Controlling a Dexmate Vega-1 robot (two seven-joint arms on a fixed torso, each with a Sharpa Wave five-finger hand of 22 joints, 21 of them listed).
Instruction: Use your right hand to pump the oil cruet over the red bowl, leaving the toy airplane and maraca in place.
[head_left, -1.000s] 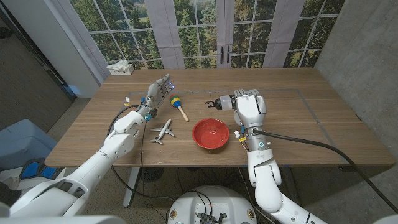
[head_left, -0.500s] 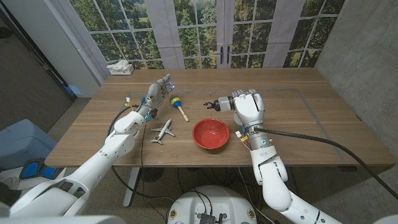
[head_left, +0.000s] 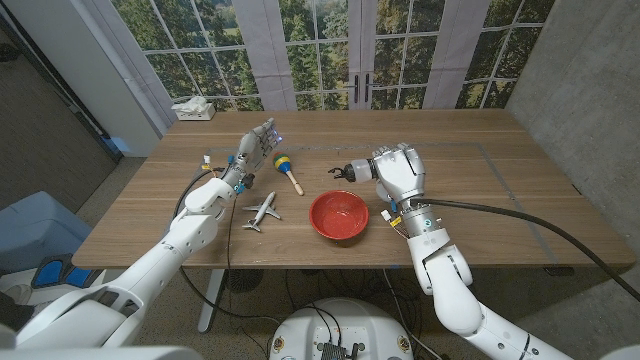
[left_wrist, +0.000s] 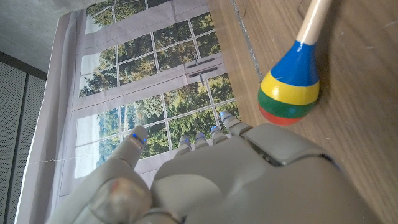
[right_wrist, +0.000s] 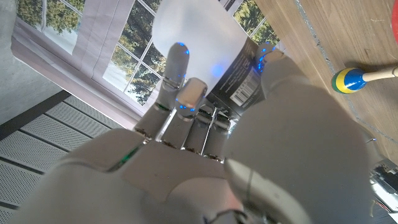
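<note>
The cruet (head_left: 352, 167) is grasped by the right hand (head_left: 397, 171), raised just beyond the red bowl (head_left: 338, 215). The left hand (head_left: 257, 143) is held released, near the maraca (head_left: 287, 170). The airplane (head_left: 262, 213) lies on the worktop (head_left: 480, 190).

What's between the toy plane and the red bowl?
Nothing: in the head view, only bare table lies between the toy airplane and the red bowl.

Matt wood-grain bench (head_left: 470, 190), glossy red bowl (head_left: 338, 215), frosted translucent cruet (right_wrist: 198, 40) with black printed label, painted glossy maraca (left_wrist: 291, 87) on bare wood stick, smooth grey plastic hand (right_wrist: 236, 162)
</note>
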